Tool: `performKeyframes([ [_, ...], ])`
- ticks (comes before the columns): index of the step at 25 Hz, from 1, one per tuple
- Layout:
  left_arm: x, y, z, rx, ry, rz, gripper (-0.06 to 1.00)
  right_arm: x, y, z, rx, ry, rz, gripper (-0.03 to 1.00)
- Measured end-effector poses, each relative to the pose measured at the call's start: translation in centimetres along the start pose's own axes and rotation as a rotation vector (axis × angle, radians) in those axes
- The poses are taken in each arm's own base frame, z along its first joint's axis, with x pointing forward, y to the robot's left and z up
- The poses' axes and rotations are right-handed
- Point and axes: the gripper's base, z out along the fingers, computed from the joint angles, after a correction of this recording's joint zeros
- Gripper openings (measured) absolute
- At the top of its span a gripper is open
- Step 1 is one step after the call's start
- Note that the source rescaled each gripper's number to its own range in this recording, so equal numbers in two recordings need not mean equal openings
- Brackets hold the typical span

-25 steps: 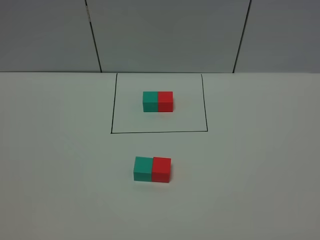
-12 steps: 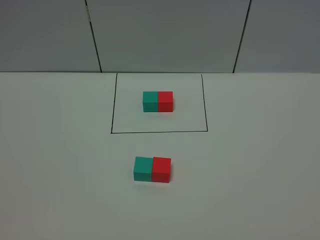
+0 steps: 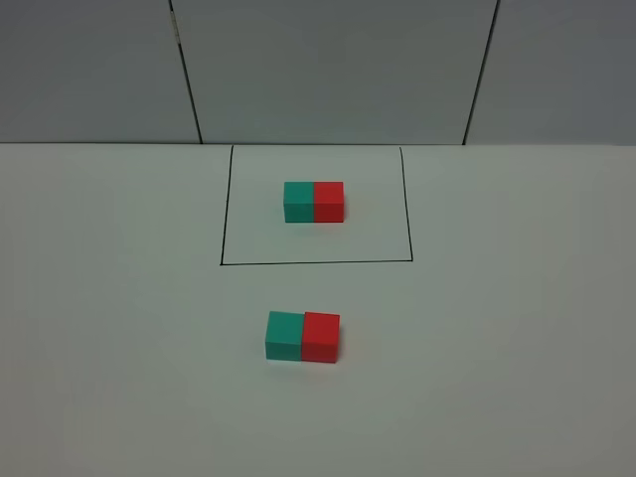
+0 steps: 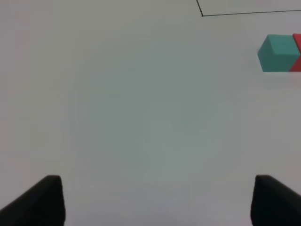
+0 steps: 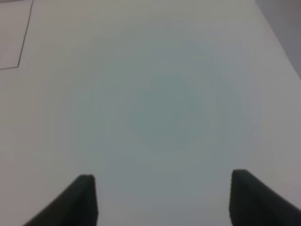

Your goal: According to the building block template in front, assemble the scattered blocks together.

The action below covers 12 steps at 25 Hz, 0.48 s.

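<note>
Sitting joined before the template (image 3: 314,202), scattered blocks (image 3: 302,337), left claw (image 4: 155,200) and right claw (image 5: 162,197) spread, empty

A plain white table (image 3: 517,328) fills the near and middle of the scene — meeting, at its far edge, a grey wall (image 3: 338,70) of flat panels split by two thin dark seams (image 3: 186,75), one left and one right.
</note>
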Motion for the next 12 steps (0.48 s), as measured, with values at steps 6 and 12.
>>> performKeyframes([
  [6, 0.00, 0.00, 0.00, 0.000, 0.000, -0.001, 0.80, 0.00, -0.02, 0.00, 0.002, 0.000, -0.001, 0.51],
  [12, 0.00, 0.00, 0.00, 0.000, 0.000, -0.001, 0.80, 0.00, -0.02, 0.00, 0.005, -0.001, 0.000, 0.51],
])
